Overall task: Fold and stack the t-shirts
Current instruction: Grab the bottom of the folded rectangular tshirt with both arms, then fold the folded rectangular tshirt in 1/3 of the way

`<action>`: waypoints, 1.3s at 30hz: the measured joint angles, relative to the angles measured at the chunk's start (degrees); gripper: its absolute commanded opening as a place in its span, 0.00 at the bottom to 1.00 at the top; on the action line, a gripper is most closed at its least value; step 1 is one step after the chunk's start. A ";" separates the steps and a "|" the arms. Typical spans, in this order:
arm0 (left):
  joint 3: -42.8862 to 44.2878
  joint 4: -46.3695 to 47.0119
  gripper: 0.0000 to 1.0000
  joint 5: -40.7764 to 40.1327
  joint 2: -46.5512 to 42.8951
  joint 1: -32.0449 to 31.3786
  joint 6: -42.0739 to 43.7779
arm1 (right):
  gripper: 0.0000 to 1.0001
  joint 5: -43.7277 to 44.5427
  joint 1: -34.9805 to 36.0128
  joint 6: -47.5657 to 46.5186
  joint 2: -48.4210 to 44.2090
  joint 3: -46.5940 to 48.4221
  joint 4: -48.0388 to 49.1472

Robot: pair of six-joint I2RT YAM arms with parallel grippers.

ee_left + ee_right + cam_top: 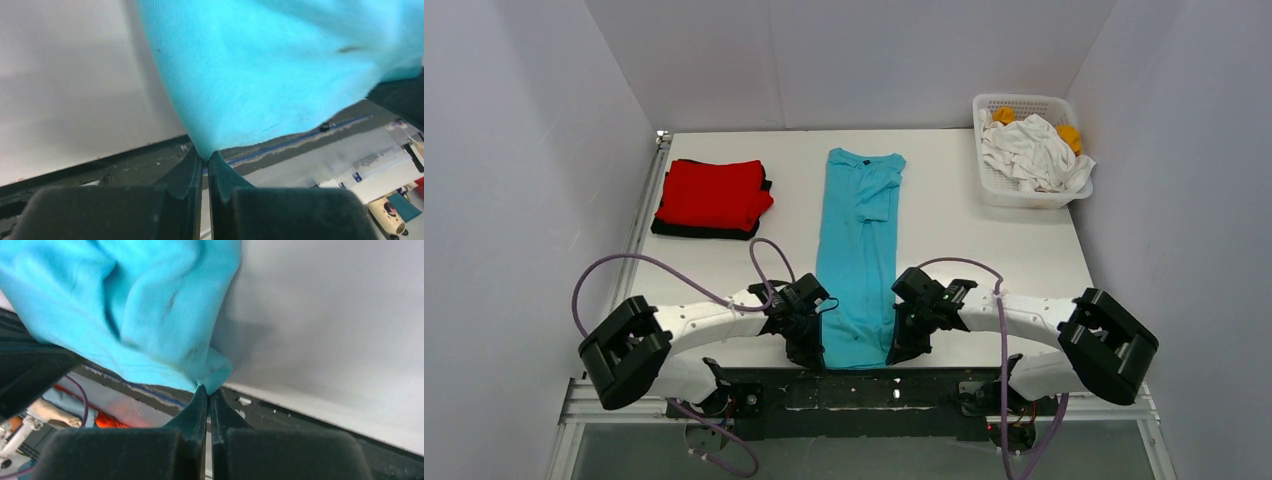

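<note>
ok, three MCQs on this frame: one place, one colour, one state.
1. Where does the basket stand?
A) far right corner of the table
B) far left corner
C) between the arms

2. What colour t-shirt lies on the black t-shirt?
A) white
B) red
C) orange

3. How do the left gripper and right gripper stand?
A) both open
B) only the left shut
C) both shut on the turquoise t-shirt

Answers: 1 A, it sits at the back by the right wall; 2 B, the red t-shirt covers it; 3 C, each wrist view shows jaws pinching its hem.
</note>
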 measured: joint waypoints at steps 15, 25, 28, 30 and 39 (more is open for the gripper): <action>-4.39 -5.51 0.00 5.99 -17.14 0.07 1.51 | 0.01 -2.84 11.45 9.53 -16.72 -3.87 -6.23; 1.38 -5.60 0.00 3.48 -12.70 1.95 3.96 | 0.01 4.94 7.17 5.64 -14.16 4.48 -11.74; 5.22 -5.64 0.00 2.10 -10.67 4.42 4.66 | 0.01 5.99 2.62 3.67 -13.75 6.69 -12.07; 8.09 -5.42 0.00 1.22 -8.87 6.62 5.49 | 0.01 6.56 -0.44 2.10 -12.76 8.24 -12.63; 20.92 -6.16 0.00 0.63 2.51 16.57 10.88 | 0.01 7.80 -13.75 -9.64 -1.18 20.76 -11.96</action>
